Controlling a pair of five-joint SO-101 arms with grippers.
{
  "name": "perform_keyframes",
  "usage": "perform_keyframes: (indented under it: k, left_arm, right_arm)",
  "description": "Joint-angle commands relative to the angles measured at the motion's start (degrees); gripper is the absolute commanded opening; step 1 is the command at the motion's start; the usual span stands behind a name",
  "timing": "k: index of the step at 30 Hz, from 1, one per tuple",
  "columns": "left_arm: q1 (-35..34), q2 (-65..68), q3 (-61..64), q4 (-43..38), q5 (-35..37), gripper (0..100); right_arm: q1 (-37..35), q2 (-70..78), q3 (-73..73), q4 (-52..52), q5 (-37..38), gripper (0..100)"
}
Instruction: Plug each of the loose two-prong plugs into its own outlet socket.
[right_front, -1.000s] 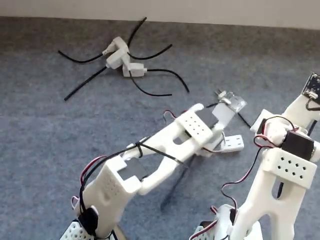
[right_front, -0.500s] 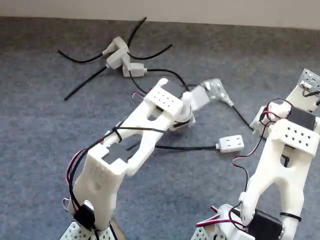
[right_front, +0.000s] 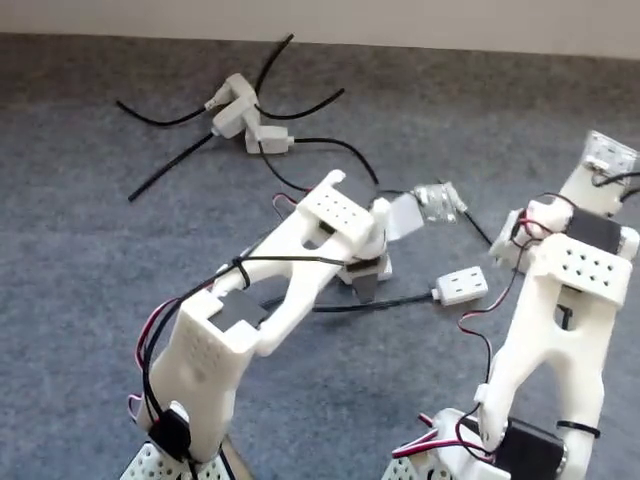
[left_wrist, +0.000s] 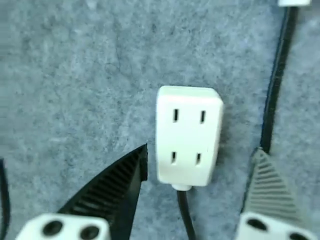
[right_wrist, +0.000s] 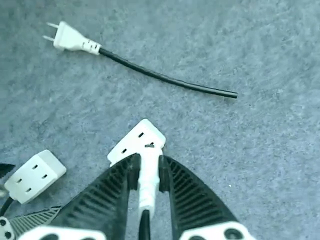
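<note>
White socket (left_wrist: 189, 135) lies face up on the grey carpet (right_front: 90, 260), right of centre in the high view. Its cord (right_front: 405, 299) runs left, beneath the left gripper (left_wrist: 200, 151). That gripper's fingers (left_wrist: 117, 187) are spread wide, their tips flanking the socket's cord end and touching nothing. The right gripper (right_wrist: 147, 162) pinches a plug by its body, cord trailing back.

To grasp well, I judge the left arm should ease forward until the pads flank the block's long sides. It should then close squarely, leaving the slotted face uncovered and the cord out of the jaws. A hold too near the cord end would likely let the block swivel.

The left wrist view shows the four slots and how the fingers straddle the block, which the high view hides behind the arm. The right wrist view shows a loose plug (right_wrist: 70, 37), prongs bare, well apart from the held plug. The high view adds a cluster (right_front: 245, 125) of white pieces and black cords at upper left, far from both arms.
</note>
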Motion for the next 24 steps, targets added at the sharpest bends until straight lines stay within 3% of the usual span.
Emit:
perform_keyframes:
  k: [1,9,17,20,24]
  left_arm:
    - [-4.62,-7.08,-6.02,3.87,1.49,39]
    - [-19.56,-21.32,-14.99,14.68,14.68,40]
    - [-35.91,-23.69,-6.64,22.95,20.04,40]
    - [-38.90,-24.22,3.65,20.13,20.31,40]
    - [-42.86,-24.22,15.96,10.20,26.99,40]
  right_arm:
    - [-3.47,-0.22,-6.90,3.12,0.97,0.8]
    - [-13.32,0.13,-15.60,9.54,0.88,0.8]
    - [-21.32,17.36,-32.13,19.91,0.97,0.8]
    - [-23.60,26.42,-44.88,25.27,0.97,0.8]
    - [-25.63,33.71,-52.97,25.01,3.60,0.8]
